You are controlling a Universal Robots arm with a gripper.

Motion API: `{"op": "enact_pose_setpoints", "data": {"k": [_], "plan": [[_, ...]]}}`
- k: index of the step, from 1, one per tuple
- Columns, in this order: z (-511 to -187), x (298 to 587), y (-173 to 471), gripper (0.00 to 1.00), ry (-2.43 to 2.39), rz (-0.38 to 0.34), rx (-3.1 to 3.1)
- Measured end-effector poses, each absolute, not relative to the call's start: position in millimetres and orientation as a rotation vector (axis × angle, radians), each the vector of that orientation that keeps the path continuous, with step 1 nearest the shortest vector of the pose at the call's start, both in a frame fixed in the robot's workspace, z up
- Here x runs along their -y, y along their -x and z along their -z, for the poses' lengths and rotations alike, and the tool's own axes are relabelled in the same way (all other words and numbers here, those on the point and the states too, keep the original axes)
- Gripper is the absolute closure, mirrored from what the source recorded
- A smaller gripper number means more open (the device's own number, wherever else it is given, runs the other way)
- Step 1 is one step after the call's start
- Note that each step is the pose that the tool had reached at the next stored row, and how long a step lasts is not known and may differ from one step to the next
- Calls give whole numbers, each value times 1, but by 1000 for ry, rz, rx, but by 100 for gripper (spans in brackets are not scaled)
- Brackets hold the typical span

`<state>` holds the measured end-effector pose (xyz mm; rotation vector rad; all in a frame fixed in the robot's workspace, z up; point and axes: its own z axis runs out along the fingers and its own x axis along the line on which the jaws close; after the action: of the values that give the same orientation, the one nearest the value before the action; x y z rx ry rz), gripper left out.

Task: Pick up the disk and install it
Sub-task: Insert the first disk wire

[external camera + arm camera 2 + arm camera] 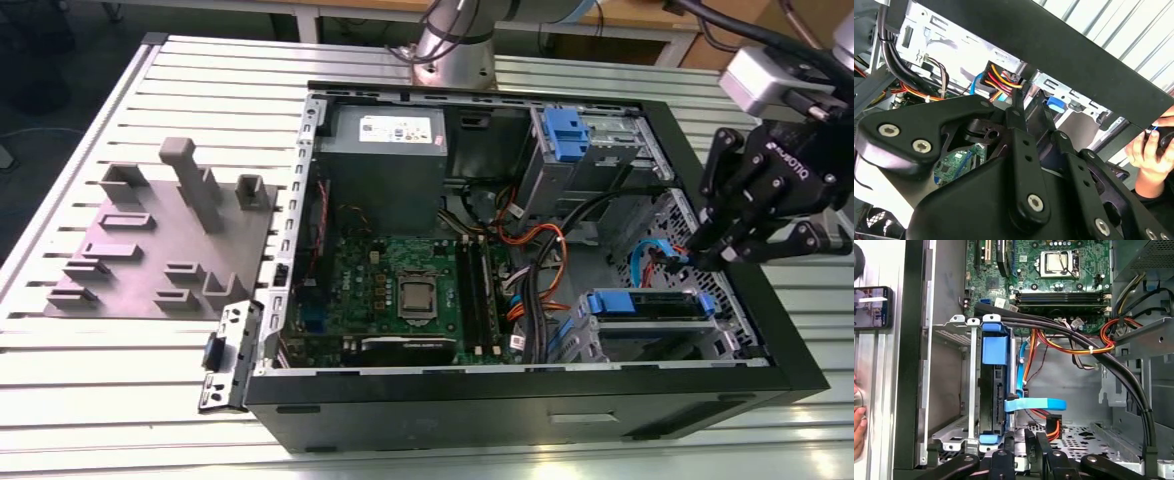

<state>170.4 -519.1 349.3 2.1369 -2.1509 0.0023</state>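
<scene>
Black jointed hand (731, 258) hovering over the open case's edge; grip state indeterminate. Blue-railed disk (992, 390) sitting in perforated metal cage (951, 385).

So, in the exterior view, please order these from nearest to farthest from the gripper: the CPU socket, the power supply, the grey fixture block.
1. CPU socket, inside the case, toward the gripper.
2. Power supply, case's far corner.
3. Grey fixture block, outside the case, at the view's left.

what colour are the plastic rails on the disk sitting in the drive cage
Blue, clearest in the first wrist view on the disk.
</scene>
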Motion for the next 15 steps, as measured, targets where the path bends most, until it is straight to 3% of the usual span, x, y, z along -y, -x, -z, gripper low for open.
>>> {"op": "enact_pose_setpoints", "data": {"k": [12,13,15], "plan": [[-343,511,-171,69,-2137,-3,2150],[-343,510,-171,71,-2137,-4,2149],[-343,509,-171,83,-2134,-9,2147]]}}
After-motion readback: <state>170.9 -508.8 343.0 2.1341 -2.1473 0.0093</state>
